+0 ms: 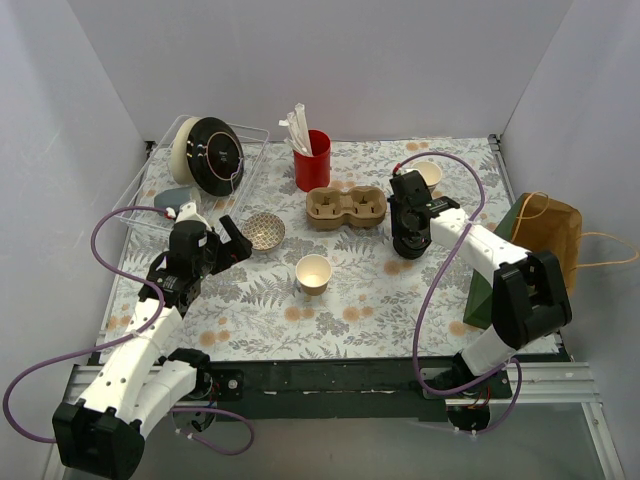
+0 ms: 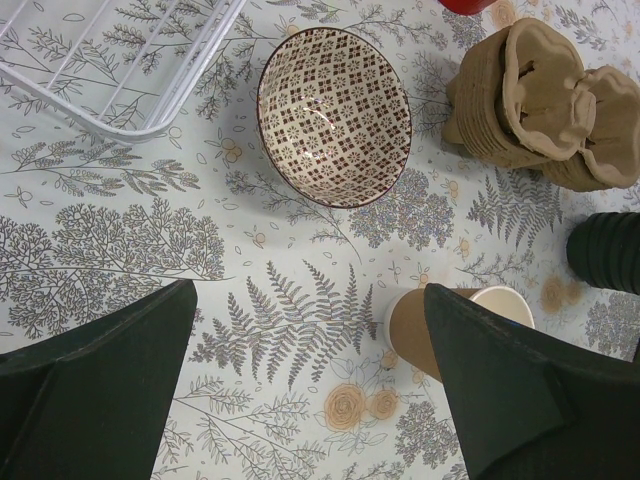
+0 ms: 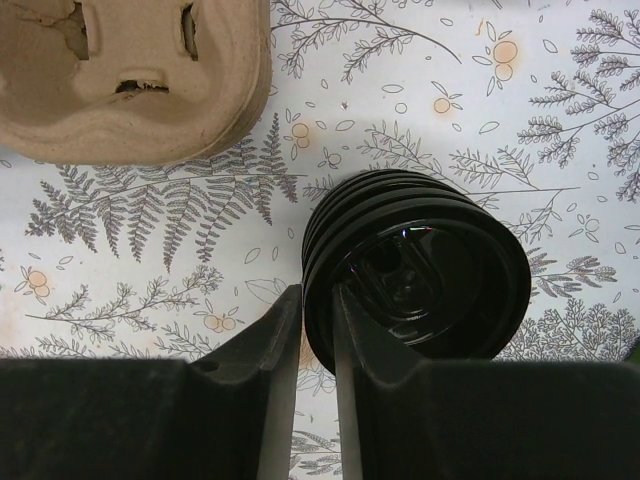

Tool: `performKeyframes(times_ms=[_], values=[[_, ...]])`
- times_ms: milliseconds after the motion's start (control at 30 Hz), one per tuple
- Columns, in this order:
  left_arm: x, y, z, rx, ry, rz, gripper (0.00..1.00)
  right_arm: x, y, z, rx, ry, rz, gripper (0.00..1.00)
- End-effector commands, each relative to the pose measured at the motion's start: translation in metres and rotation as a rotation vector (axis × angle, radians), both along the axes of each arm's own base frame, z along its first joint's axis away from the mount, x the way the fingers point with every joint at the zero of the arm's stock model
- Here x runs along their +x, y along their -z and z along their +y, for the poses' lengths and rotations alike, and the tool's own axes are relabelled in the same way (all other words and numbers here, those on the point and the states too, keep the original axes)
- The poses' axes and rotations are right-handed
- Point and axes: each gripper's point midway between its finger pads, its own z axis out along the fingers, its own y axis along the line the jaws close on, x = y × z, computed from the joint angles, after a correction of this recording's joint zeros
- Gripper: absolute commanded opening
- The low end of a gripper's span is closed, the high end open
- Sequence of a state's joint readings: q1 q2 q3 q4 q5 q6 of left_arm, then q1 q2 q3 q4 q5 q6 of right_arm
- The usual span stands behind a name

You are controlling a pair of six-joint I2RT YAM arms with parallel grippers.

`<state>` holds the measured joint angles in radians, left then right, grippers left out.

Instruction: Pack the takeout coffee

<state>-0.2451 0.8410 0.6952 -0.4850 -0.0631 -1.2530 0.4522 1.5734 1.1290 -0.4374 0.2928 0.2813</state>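
takeout coffee cup [image 1: 314,273] stands lidless on the near side of the pulp carrier [image 1: 346,208]; right gripper [image 3: 318,300] straddles the rim of the black lid stack [image 3: 420,270] right of the carrier, left gripper [image 2: 310,295] spread. best lift one lid only, kept level.

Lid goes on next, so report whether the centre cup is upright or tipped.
Upright: the cup stands on its base on the table, its white open mouth facing up and no lid on it.
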Motion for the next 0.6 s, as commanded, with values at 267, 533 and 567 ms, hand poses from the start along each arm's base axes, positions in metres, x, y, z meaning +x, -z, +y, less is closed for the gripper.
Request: performKeyframes(times_ms=[267, 533, 567], values=[[0.0, -0.004, 0.0, 0.005, 0.011, -0.027, 0.98, 0.007, 0.006, 0.006, 0.014, 0.016, 0.001, 0.31], [0.0, -0.005, 0.0, 0.003, 0.007, -0.03, 0.98, 0.008, -0.002, 0.005, 0.024, 0.021, -0.025, 0.22], [0.0, -0.005, 0.0, 0.005, 0.01, -0.029, 0.98, 0.007, -0.004, 0.006, 0.024, 0.02, -0.025, 0.22]])
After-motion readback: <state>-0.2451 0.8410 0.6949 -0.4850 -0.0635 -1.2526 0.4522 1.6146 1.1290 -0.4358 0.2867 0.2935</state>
